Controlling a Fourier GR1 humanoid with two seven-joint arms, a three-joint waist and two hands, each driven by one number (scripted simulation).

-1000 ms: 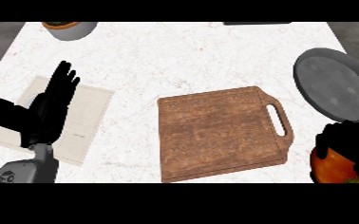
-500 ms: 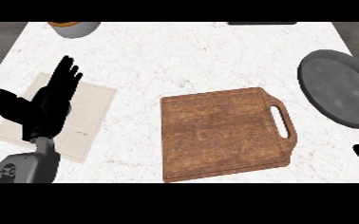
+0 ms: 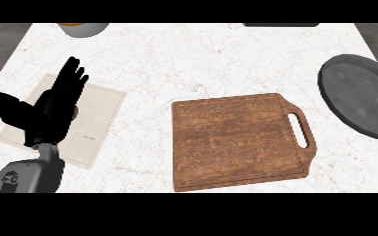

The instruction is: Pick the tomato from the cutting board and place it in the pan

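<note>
The wooden cutting board (image 3: 236, 140) lies bare in the middle of the counter, its handle slot toward the right. No tomato shows anywhere in the head view. The dark grey pan (image 3: 354, 92) sits at the right edge, partly cut off, with nothing visible in it. My left hand (image 3: 55, 107) rests open at the left, fingers pointing up, over a pale cloth. My right hand is out of the picture.
A pale cloth (image 3: 96, 125) lies flat under the left hand. A grey bowl (image 3: 83, 28) with something orange in it stands at the far left back edge. A dark object (image 3: 280, 24) peeks in at the back right.
The right hand, which held the red tomato at the lower right a second ago, has left the view with it. The view has shifted slightly; the left hand stays put.
</note>
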